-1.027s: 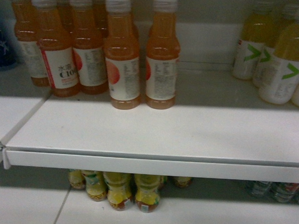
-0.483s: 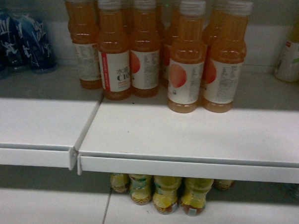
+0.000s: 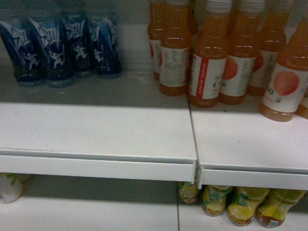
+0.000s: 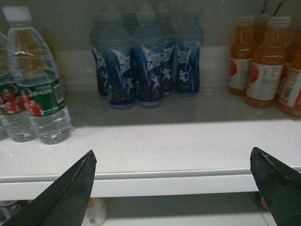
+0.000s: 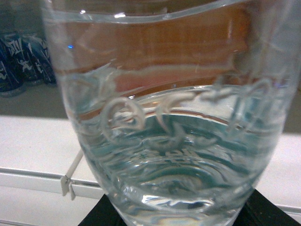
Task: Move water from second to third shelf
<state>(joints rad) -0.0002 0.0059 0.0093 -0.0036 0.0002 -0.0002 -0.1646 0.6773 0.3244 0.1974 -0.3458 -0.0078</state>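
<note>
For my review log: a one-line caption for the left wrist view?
Open left gripper faces shelf of water bottles, blue bottles, orange drinks.

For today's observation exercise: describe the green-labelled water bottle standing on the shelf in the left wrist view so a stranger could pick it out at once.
Start at the white shelf and its cluster of dark blue bottles at the back. Look left to the frame's edge: the water bottle stands there, nearer the front. It is clear and colourless, with a white cap and a green label showing red-shirted figures.

Dim, grainy views, shelf [image 3: 92, 128] front lit, back shadowed, close bottle [image 5: 174, 141] blurred
</note>
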